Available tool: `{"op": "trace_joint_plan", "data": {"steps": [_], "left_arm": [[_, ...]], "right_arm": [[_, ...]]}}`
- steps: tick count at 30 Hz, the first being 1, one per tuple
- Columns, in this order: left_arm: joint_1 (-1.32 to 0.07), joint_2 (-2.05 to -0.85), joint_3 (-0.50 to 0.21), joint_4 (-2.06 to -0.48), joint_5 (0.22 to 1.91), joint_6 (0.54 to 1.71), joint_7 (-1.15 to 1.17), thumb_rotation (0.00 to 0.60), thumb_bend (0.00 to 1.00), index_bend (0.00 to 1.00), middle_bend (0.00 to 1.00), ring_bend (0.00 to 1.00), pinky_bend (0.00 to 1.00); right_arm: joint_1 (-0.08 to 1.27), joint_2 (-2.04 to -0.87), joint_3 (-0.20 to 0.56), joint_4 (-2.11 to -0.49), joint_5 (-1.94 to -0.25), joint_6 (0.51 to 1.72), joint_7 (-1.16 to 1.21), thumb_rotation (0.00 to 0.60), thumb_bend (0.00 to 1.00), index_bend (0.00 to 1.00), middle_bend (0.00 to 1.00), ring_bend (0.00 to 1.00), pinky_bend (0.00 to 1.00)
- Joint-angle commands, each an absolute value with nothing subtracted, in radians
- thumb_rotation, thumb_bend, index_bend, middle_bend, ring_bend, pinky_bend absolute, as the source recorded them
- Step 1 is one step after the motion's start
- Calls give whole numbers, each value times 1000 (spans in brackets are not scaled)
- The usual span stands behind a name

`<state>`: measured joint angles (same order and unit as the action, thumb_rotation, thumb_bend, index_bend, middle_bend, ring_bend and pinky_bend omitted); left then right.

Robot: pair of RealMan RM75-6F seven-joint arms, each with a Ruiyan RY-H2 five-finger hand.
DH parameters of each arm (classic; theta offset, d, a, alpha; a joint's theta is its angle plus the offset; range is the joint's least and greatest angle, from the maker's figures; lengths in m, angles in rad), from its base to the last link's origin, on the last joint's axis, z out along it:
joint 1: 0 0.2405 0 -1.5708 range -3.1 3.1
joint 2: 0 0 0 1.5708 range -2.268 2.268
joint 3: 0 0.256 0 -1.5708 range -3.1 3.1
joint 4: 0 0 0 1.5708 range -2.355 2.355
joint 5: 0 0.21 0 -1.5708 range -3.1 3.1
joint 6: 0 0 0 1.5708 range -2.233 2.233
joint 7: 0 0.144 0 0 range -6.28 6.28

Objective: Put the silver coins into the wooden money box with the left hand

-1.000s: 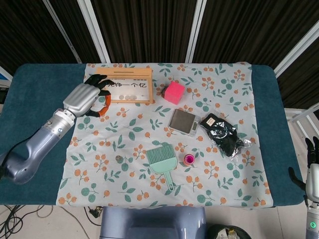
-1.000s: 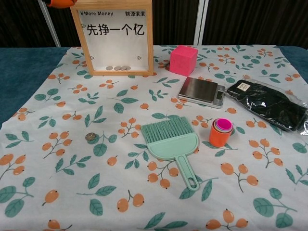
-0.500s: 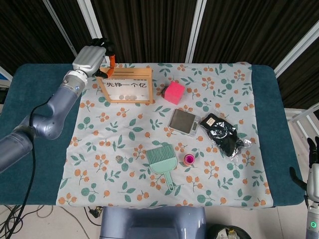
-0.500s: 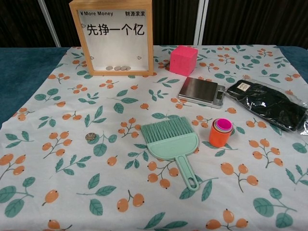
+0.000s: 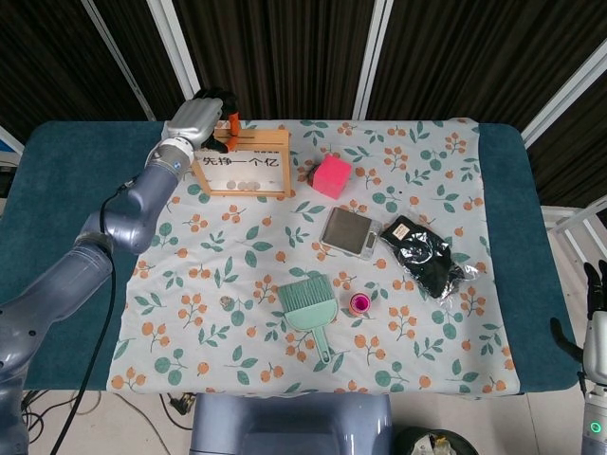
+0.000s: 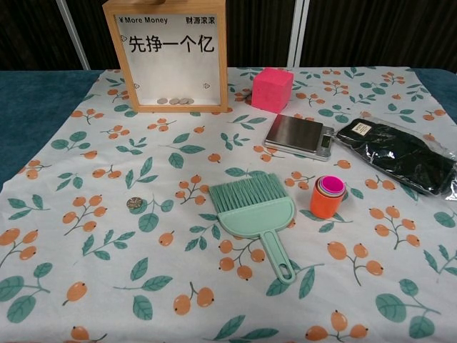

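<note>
Left hand (image 5: 201,116) shifted rightward from box's 10 o'clock corner to directly over top edge of wooden money box (image 5: 244,163). Fingers curled downward at slot area; held coin not discernible, cannot tell. Likely drop step in progress. Coins (image 6: 176,101) visible inside box behind window. One silver coin (image 6: 133,203) remaining on cloth, at 7 o'clock from box, well apart. Right hand (image 5: 595,327) idle at table's 4 o'clock edge, finger state unclear.

Looks like a lab test station, not a home. My table (image 5: 76,218) wears teal padding under a printed fruit-pattern cloth (image 6: 178,236). Dark corrugated panels with white frame bars (image 5: 370,57) stand behind; loose cables (image 5: 38,417) trail on the floor.
</note>
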<state>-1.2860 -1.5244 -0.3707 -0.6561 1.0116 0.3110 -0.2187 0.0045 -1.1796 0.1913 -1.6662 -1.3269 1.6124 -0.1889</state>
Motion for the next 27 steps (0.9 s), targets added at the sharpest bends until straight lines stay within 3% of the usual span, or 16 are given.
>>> {"op": "trace_joint_plan", "data": {"steps": [1, 10, 27], "left_arm": [[-1300, -1556, -377, -615, 1067, 313, -259, 600, 610, 709, 132, 0, 0], [-1323, -1595, -371, -541, 1141, 304, -334, 600, 605, 699, 131, 0, 0], [-1342, -1622, -344, -487, 1222, 304, -427, 600, 425, 612, 130, 0, 0]], "right_arm": [[5, -1177, 190, -1667, -1327, 1609, -185, 600, 358, 56, 21, 0, 0], [4, -1175, 190, -1665, -1328, 1610, -183, 600, 358, 55, 21, 0, 0], [3, -1175, 191, -1667, -1329, 1615, -181, 600, 358, 55, 20, 0, 0]]}}
